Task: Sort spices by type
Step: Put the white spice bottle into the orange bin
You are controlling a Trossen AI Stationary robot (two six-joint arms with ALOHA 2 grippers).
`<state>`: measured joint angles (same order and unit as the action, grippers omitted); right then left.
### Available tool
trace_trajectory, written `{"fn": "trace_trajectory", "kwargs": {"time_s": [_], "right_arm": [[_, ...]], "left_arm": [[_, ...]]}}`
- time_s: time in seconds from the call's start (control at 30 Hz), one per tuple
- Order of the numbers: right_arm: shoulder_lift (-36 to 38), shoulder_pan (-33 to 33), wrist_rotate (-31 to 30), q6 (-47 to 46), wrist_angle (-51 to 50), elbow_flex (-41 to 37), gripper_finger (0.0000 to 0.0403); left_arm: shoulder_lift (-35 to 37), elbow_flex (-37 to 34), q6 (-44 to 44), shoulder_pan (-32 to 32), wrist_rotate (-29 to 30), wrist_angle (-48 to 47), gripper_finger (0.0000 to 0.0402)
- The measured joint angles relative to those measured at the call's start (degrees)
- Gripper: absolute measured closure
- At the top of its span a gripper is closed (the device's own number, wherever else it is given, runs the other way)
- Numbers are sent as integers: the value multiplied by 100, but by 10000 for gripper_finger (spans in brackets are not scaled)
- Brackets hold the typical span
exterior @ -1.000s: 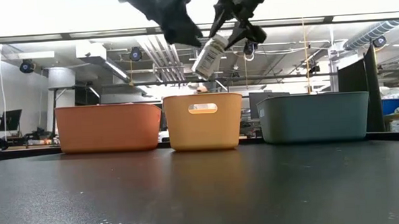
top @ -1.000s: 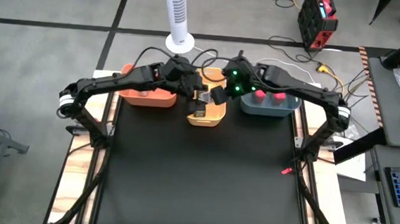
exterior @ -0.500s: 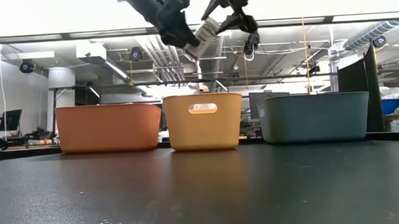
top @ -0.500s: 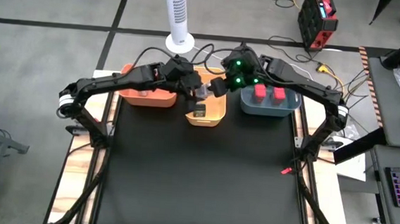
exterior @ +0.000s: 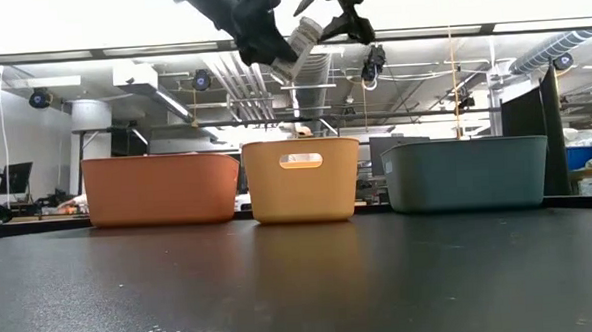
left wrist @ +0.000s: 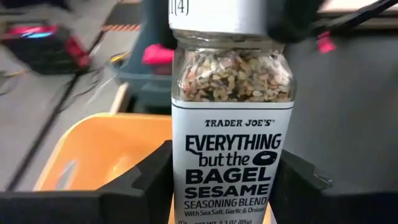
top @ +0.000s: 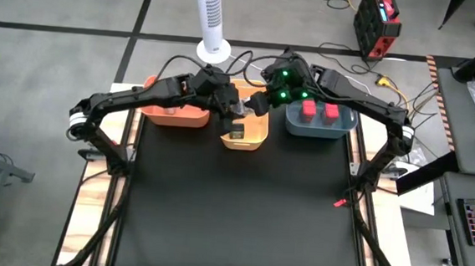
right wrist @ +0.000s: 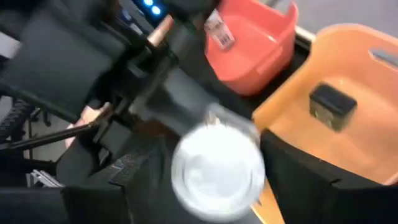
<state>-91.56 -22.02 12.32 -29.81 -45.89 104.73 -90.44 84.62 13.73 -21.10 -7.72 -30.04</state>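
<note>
The clear white-capped jar (left wrist: 227,124) hangs in the air above the yellow bin (top: 258,139), its body clasped between the partly closed jaws of the left gripper (left wrist: 224,180). The right gripper (right wrist: 217,180) sits around its cap, and those jaws are opening and stand clear. If the left hold is weak, the jar likely drops beside the black box (top: 236,133), the wrong type, instead of reaching the orange bin (top: 167,114).
</note>
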Motion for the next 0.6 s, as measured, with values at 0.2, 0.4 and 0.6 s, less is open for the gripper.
{"fn": "trace_trajectory", "kwargs": {"time_s": [0.2,0.4,0.6], "right_arm": [[297,-34,2,472,347,13,112],[775,-20,-3,1662,531,20,84],[1093,39,-35,2582,763,15,68]], "left_arm": [[285,-2,-83,-136,-604,213,218],[680,-9,-340,-372,-1609,801,218],[965,-7,-174,-377,-1450,1127,218]]}}
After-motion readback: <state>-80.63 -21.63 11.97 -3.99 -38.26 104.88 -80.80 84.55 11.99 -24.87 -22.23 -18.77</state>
